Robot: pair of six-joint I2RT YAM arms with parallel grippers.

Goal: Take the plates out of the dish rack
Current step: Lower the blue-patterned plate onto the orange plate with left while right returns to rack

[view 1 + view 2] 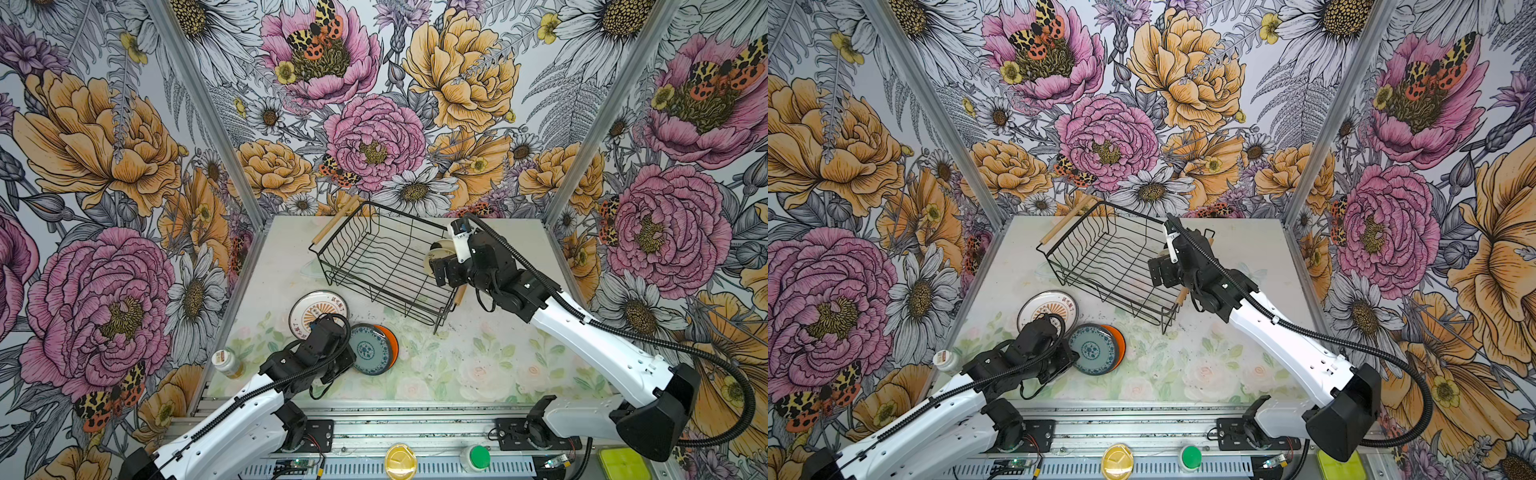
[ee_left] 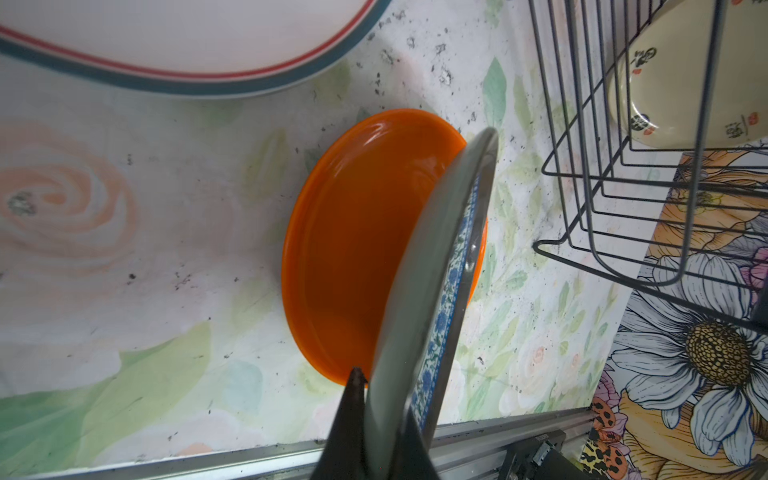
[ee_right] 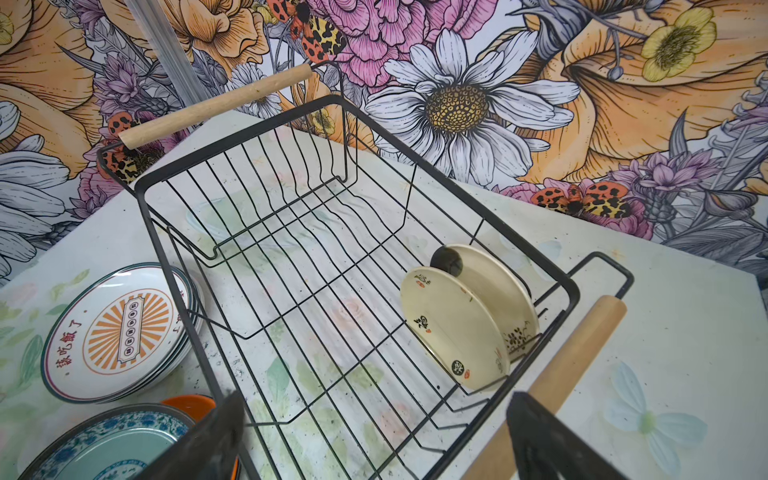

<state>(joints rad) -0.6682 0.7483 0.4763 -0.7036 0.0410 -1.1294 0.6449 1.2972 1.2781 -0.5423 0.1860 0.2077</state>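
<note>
Left pincer (image 2: 382, 397) grips the rim of the blue-patterned round plate (image 1: 370, 349), tilted over the plain orange plate (image 2: 353, 249), lower centre in both top views, possibly touching it. Level it, then release. Right pincer (image 3: 374, 411) gapes above the black wire dish rack (image 3: 216, 106), with two cream plates (image 3: 453, 328) inside.

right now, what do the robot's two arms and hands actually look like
The left arm and right arm are glossy white shells with small holes, black joints and black wrist blocks. A ribbed black cable hose runs along each. The left hand and right hand end in flat, dark, tapered fingers.
</note>
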